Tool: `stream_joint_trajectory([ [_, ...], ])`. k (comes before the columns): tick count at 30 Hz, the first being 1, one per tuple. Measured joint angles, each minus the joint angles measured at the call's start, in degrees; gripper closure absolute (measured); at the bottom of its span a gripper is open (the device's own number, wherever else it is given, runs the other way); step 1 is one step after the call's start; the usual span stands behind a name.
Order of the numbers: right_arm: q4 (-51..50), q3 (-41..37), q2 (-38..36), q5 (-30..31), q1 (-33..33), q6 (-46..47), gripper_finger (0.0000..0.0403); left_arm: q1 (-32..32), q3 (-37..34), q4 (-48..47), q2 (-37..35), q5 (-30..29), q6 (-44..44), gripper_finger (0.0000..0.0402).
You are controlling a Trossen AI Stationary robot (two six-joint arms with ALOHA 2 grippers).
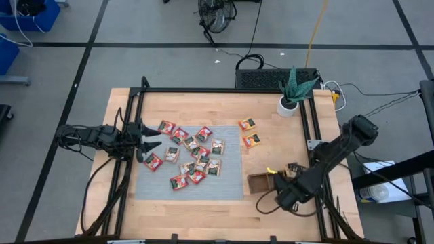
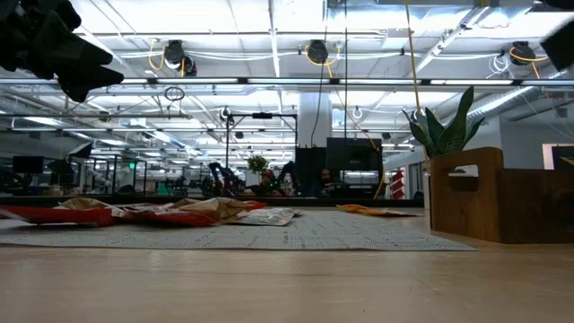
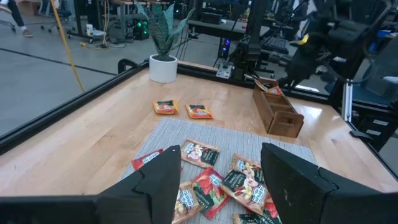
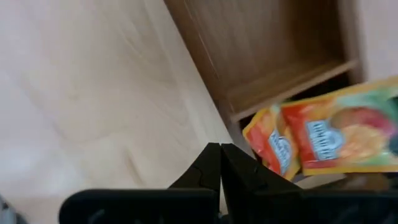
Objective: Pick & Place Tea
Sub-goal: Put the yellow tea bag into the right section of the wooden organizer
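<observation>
Right gripper [image 4: 220, 163] closed (empty), above tray [image 4: 273, 56]

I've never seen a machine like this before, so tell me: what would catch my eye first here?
Probably the heap of red, white and green tea sachets scattered over the grey mat in the middle of the wooden table. Two orange sachets lie apart on bare wood, toward the potted plant. At the right, the right gripper, shut, sits over the brown wooden tray, with orange sachets in it.
</observation>
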Motion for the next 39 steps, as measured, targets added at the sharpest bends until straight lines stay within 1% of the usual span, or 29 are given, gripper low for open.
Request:
stream_joint_trajectory([
  [4, 3.71, -4.29, -0.04, -0.16, 0.78, 1.86, 0.0403, 0.0, 0.0, 0.01, -0.01, 0.0, -0.02, 0.0178],
  [10, 3.87, -5.04, -0.47, 1.59, 0.78, 1.96, 0.0403, -0.01, 0.0, 0.0, -0.01, 0.0, -0.01, 0.0178],
  [15, 1.68, -5.04, -2.17, 3.35, 0.76, 2.43, 0.0403, -0.01, 0.0, 0.01, -0.02, 0.0, -0.02, 0.0179],
  [20, -1.34, -5.02, -3.67, 7.67, 0.76, 3.47, 0.0403, -0.02, -0.02, -0.01, -0.01, 0.0, 0.0, 0.0178],
  [26, -1.68, -5.28, -3.67, 10.41, 0.73, 3.45, 0.0403, 0.0, -0.01, 0.0, 0.0, 0.0, -0.02, 0.0178],
  [31, -1.75, -7.22, -3.78, 11.12, 0.73, 3.82, 0.0403, 0.0, 0.0, 0.02, 0.0, 0.0, -0.02, 0.0178],
  [39, -6.19, -7.86, -3.63, 14.87, 0.76, 6.46, 0.0403, 0.0, 0.0, 0.0, 0.0, 0.0, -0.02, 0.0179],
])
